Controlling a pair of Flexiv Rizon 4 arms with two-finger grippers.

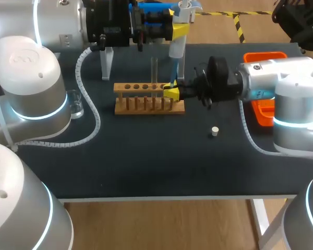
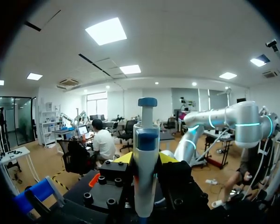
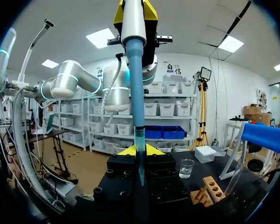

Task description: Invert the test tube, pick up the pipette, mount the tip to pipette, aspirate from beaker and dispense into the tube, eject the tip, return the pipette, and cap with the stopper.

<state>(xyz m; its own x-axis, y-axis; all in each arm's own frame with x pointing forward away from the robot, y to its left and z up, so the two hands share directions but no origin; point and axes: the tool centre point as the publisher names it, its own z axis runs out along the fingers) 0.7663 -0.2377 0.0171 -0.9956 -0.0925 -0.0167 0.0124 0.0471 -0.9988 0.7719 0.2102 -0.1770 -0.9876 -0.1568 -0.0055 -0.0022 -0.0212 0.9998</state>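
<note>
Left claw (image 2: 145,161) clamps the pipette (image 2: 145,154) above the rack (image 1: 148,107); its tip (image 3: 138,116) meets the right claw (image 1: 171,93), whose grip I cannot tell.

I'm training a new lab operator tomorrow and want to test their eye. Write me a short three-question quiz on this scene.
1. Fill in: in the head view, the right tool sits at the wooden rack's ____ end (left or right).
2. Which tool holds the pipette? A) left tool B) right tool C) neither
3. True or false: the stopper lies on the table, apart from the wooden rack.

Key: 1 right; 2 A; 3 true.
</note>
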